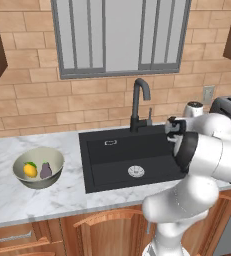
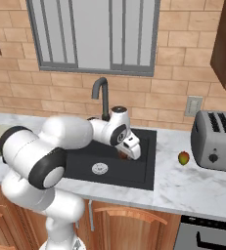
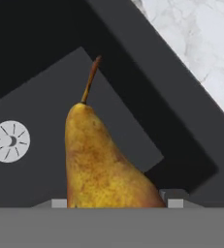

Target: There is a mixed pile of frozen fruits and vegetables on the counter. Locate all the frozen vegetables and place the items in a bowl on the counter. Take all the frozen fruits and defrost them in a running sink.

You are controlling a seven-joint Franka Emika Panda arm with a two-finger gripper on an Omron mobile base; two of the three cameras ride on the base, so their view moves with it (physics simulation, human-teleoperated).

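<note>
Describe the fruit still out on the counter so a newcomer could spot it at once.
Start at the black sink and look along the marble counter to its right, toward the grey toaster. Just left of the toaster lies the fruit, alone on the marble. It is a small oval coloured red, yellow and green, unlike the brown-yellow pear in the gripper over the basin.

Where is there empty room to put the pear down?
The sink floor around the drain is bare. The counter between sink and toaster is bare except for one fruit. The bowl already holds two pieces.

Pear (image 3: 101,160) base cut off; fingers (image 3: 175,196) mostly hidden.
</note>
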